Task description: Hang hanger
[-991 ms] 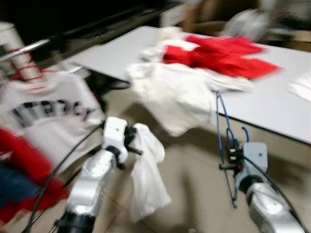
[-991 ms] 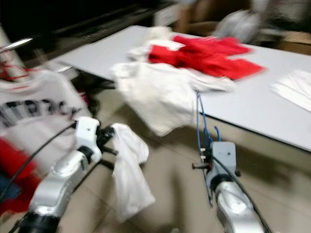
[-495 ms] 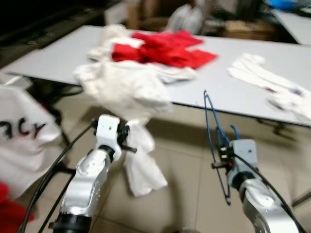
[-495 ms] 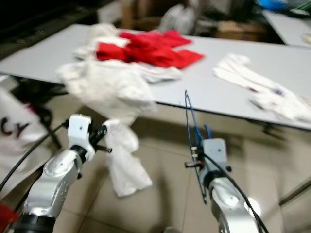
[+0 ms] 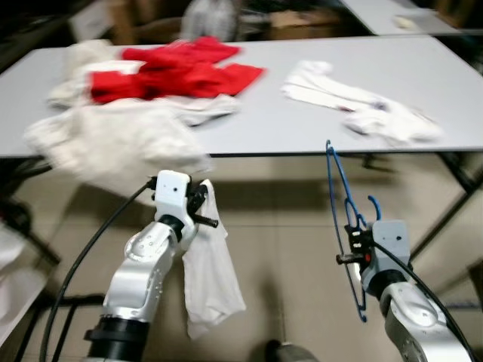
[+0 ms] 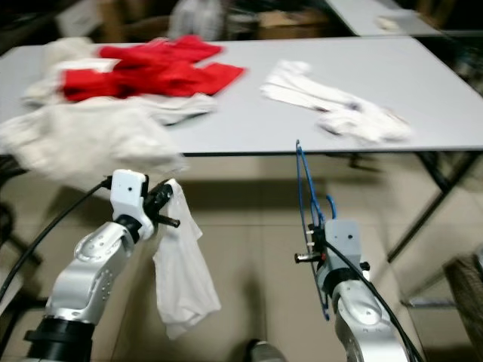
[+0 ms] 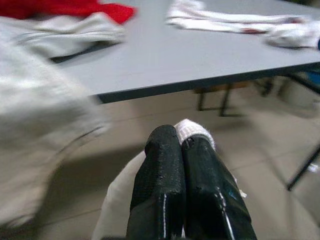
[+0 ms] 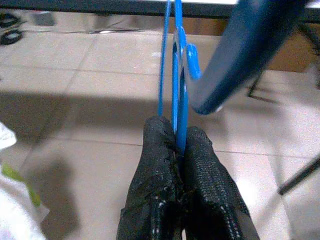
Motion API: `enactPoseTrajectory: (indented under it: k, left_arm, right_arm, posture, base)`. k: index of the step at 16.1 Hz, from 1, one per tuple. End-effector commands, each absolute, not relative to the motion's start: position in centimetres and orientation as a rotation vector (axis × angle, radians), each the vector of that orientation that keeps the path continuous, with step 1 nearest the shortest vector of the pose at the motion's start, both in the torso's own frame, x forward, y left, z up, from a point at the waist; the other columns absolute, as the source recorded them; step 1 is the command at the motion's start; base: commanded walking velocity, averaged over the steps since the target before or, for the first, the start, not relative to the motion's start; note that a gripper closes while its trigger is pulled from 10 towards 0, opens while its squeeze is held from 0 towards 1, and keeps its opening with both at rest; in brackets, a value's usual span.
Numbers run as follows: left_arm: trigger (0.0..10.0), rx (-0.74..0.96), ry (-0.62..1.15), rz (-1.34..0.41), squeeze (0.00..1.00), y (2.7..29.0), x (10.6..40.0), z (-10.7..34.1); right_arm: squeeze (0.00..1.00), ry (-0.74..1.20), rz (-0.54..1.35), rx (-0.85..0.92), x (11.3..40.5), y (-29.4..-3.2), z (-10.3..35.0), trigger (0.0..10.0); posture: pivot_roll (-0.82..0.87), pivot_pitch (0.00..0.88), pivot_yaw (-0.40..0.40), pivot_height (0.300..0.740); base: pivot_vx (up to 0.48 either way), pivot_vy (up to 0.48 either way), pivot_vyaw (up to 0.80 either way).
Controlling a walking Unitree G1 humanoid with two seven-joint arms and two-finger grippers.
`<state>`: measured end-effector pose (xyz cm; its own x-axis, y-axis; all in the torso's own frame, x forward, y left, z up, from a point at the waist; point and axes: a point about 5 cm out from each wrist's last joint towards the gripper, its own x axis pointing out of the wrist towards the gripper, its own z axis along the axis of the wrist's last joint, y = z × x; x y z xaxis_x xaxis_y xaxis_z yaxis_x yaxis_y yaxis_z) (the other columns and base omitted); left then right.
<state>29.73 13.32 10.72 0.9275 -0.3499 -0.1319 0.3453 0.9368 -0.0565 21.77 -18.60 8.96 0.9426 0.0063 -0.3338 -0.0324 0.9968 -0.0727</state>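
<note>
Right gripper (image 5: 355,255) sits in the lower right of the left eye view. Its two black fingers (image 8: 160,190) are squeezed tight on a thin blue hanger (image 5: 341,204). The hanger stands up tall from the gripper, so its long side runs up and down, and its top reaches up near the edge of the gray table (image 5: 468,98). A bit of it also hangs down below the gripper.

Left gripper (image 5: 202,211) sits in the lower left middle. Its fingers (image 7: 162,170) are pinched together on a white cloth (image 5: 207,279) that hangs down toward the tile floor (image 5: 294,264).

On the table lie red clothes (image 5: 177,68) at the upper left, a white shirt (image 5: 113,139) drooping over the edge, and white clothes (image 5: 362,109) at the upper right.

I think the hanger is the thing to hang up, and the right arm already has it. I cannot see a rail to hang it on, so the robot probably has to find one first.
</note>
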Motion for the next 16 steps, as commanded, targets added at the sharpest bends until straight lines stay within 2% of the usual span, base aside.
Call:
enactPoseTrajectory:
  k: [1,4,7,12,14,16]
  left_arm:
    - [10.0,-0.029,0.115,-0.352,0.00,13.7,30.0,11.4]
    - [10.0,-0.029,0.101,-0.323,0.00,14.6,29.9,11.8]
    - [10.0,-0.071,0.078,-0.339,0.00,14.8,30.2,11.9]
    - [10.0,-0.067,0.016,-0.391,0.00,13.5,31.7,14.1]
    - [10.0,-0.088,0.001,-0.390,0.00,13.6,32.2,15.0]
    - [10.0,-0.090,-0.006,-0.390,0.00,13.7,32.4,15.2]
  right_arm:
    - [0.00,0.313,0.031,-0.062,22.2,-18.1,9.4,10.0]
    - [0.00,0.295,0.082,-0.052,22.9,-17.2,9.6,10.0]
    - [0.00,0.255,0.090,-0.065,23.1,-17.3,10.5,10.0]
    - [0.00,0.209,0.147,-0.099,23.7,-18.3,12.5,10.0]
    - [0.00,0.214,0.275,-0.163,23.7,-18.3,13.4,10.0]
    - [0.00,0.219,0.323,-0.216,23.6,-18.5,13.6,10.0]
  posture:
    - [-0.21,0.000,0.076,0.740]
    - [-0.18,0.000,0.062,0.740]
    - [-0.22,0.000,0.072,0.740]
    - [-0.24,0.000,0.076,0.740]
    - [-0.24,0.000,0.068,0.740]
    - [-0.24,0.000,0.066,0.740]
  base:
    - [0.000,0.307,-0.80]
    - [0.000,0.000,-0.73]
    - [0.000,0.000,0.00]
    - [0.323,0.000,0.00]
    - [0.386,0.000,0.00]
    - [0.394,0.000,0.00]
